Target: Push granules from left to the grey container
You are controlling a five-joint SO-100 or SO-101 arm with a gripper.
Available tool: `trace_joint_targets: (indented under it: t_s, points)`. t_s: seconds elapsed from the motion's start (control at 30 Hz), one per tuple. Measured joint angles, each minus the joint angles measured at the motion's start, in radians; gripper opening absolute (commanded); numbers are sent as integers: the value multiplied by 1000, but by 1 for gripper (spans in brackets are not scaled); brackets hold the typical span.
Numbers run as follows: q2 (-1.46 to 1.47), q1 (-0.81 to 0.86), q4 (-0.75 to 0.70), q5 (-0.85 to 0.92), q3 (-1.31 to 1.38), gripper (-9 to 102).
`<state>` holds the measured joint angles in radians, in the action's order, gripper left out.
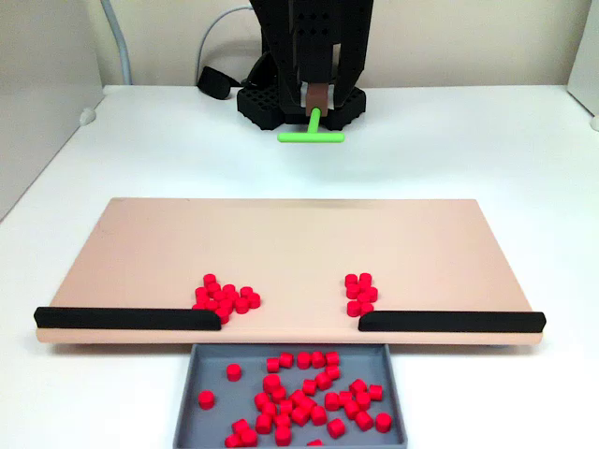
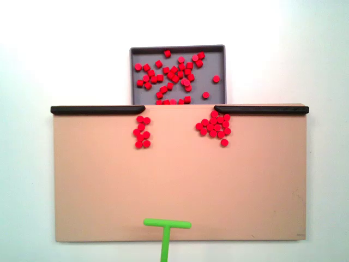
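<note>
Two clusters of granules (image 1: pixel 226 296) wait on the peach board (image 1: pixel 290 234), most already in the grey container (image 1: pixel 208 374).
Nearest lies that tray, then the black bars (image 1: pixel 126 318) flanking the gap, farthest the end effector (image 1: pixel 315 101) clenched on the green T-shaped stick (image 1: pixel 311 137). I'd sweep each cluster diagonally inward toward the gap, clear of the bars.

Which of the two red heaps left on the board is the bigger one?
The cluster at the left bar's inner end in a fixed view; the other is smaller.
</note>
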<state>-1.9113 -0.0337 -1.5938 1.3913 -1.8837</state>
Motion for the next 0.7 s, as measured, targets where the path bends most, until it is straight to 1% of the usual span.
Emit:
trace_joint_targets:
  t_s: [0.37, 0.5, 0.7]
  points:
    - [18, 0, -14, -8, 0, 0]
    - [64, 0, -14, -87, 0, 0]
    - [110, 14, -14, -258, 0, 0]
